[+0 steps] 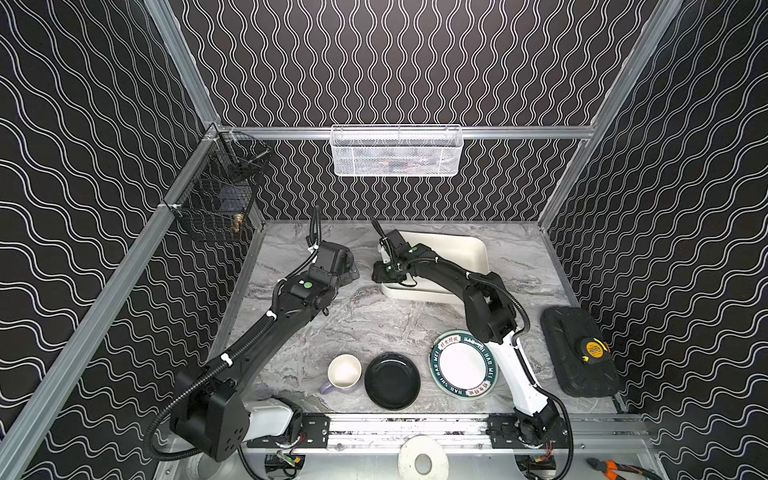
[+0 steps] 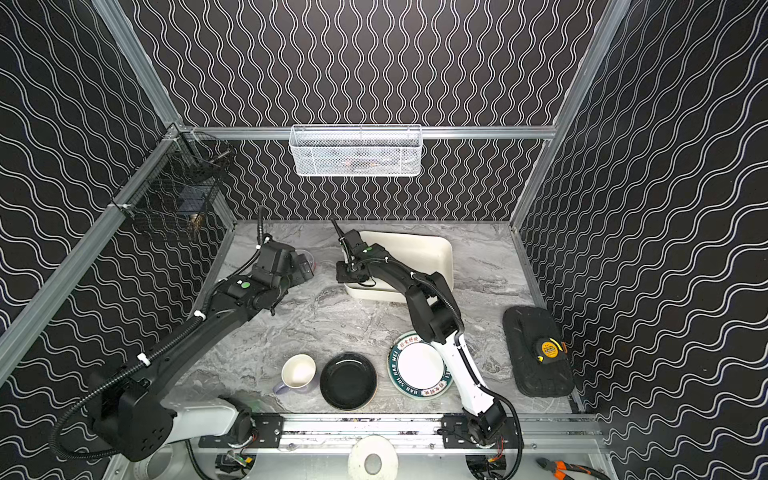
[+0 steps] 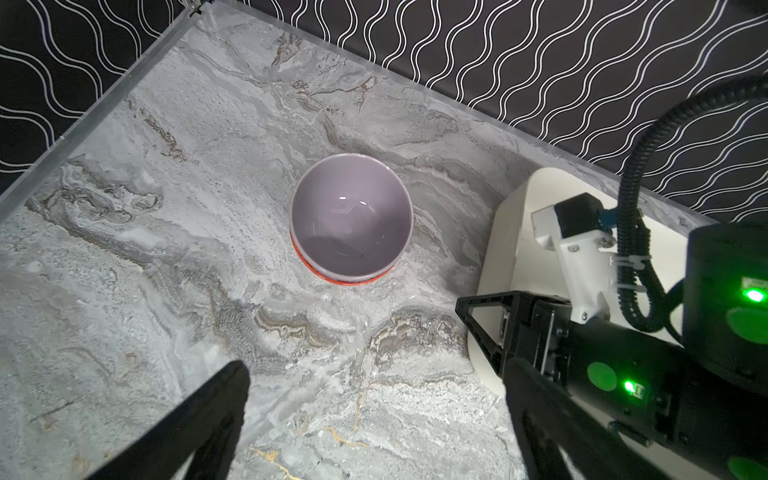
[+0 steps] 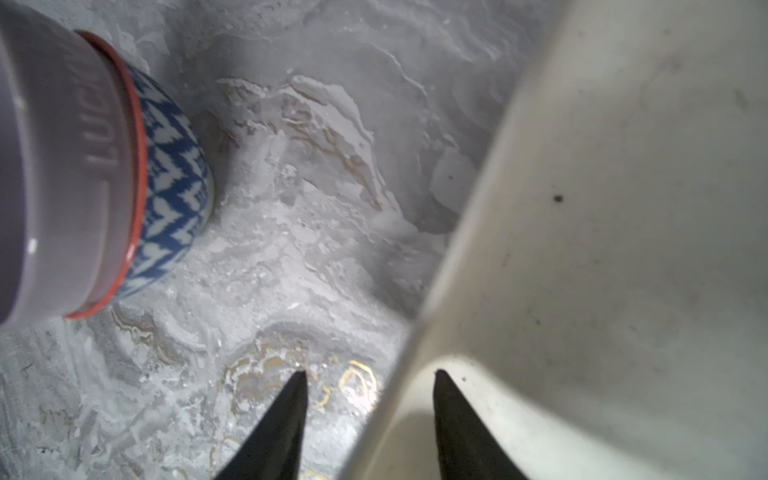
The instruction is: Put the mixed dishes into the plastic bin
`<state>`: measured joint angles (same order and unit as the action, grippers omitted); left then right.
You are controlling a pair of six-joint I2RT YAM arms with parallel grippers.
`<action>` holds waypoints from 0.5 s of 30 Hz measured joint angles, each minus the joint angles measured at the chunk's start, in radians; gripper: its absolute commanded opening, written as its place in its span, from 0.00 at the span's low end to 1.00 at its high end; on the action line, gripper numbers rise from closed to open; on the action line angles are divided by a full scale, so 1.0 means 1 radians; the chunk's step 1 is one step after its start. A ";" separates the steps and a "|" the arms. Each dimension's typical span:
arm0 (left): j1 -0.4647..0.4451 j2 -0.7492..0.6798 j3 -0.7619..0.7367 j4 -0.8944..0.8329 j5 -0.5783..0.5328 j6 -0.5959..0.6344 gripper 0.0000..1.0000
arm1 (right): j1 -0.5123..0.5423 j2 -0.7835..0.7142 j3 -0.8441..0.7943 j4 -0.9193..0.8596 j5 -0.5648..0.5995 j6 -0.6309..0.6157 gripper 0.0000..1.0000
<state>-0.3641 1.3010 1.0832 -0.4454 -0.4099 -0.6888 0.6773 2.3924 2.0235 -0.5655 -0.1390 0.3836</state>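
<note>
- Lilac bowl (image 3: pixel 351 212) sits upright, nested in red-rimmed blue-patterned bowl (image 4: pixel 174 187); stack on marble surface (image 1: pixel 365 324), back left, just beside plastic bin (image 1: pixel 453 249) but apart from its wall
- left hand (image 3: pixel 374 368) spread wide and empty, hanging over the stack; in the left wrist view the bowls lie ahead of its fingertips, not between them
- right hand (image 4: pixel 370 374) part-open, one finger outside the bin wall, one inside, rim between; outer finger clear of the wall, so nothing gripped
- key relation: stack is on the left arm's side with the bin to its right; left arm plainly nearer; bowls round, so no long axis to match
- likely next: left hand drops onto the bowl rim, lifts, carries right over the bin wall; right hand at that corner could get in the way
- lavender mug (image 1: pixel 344 371), black plate (image 1: pixel 392 380), green-rimmed plate (image 1: pixel 461 365) in the near row, well apart from the bin; visible bin floor bare
</note>
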 measured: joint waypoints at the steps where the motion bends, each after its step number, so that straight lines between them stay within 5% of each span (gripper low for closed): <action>1: 0.000 -0.002 -0.005 0.000 0.006 0.000 0.99 | 0.000 -0.026 -0.033 -0.001 0.005 -0.003 0.61; 7: -0.020 -0.041 -0.044 0.001 0.045 -0.009 0.99 | -0.021 -0.340 -0.306 0.010 0.077 -0.029 0.70; 15: -0.167 -0.058 -0.116 0.033 0.114 -0.015 0.99 | -0.056 -0.871 -0.723 -0.028 0.222 -0.005 0.72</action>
<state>-0.5316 1.2434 0.9668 -0.4122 -0.2962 -0.7036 0.6212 1.5219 1.3010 -0.5938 0.0830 0.3782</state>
